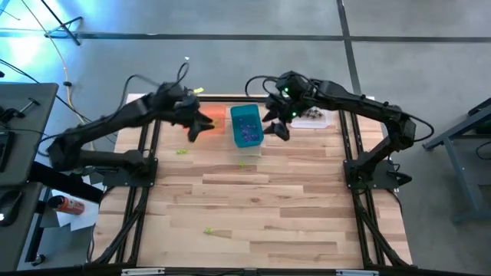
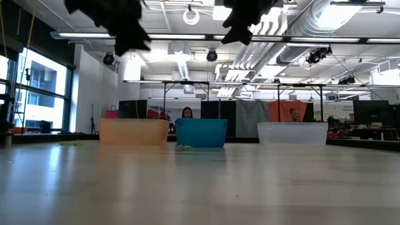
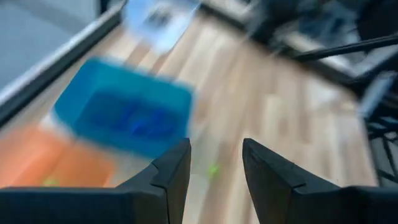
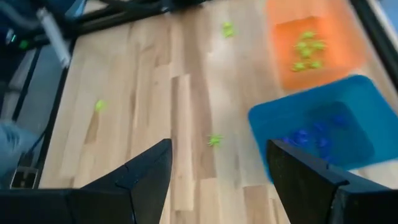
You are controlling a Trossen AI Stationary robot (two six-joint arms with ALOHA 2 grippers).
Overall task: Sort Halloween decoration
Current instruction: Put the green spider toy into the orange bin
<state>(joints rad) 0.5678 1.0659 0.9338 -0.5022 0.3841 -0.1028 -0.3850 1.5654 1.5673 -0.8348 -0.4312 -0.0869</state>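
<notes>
High view: left gripper (image 1: pixel 201 126) hangs with fingers parted and empty beside the orange plastic bin (image 1: pixel 217 119). Right gripper (image 1: pixel 278 127) hangs spread wide, empty, beside the teal plastic bin (image 1: pixel 246 125); tiny yellow-green spidery trinkets (image 1: pixel 182 152) lie scattered on the wooden table (image 1: pixel 253 207).

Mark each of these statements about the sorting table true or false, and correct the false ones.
1. The orange bin holds yellow-green trinkets. True.
2. The teal bin is empty. False: purple-blue pieces lie inside it.
3. The right gripper is open and holds nothing. True.
4. No trinkets remain on the table. False: a few yellow-green ones lie loose, including one near the front.
5. The left gripper grips a bin. False: nothing sits between its fingers.
</notes>
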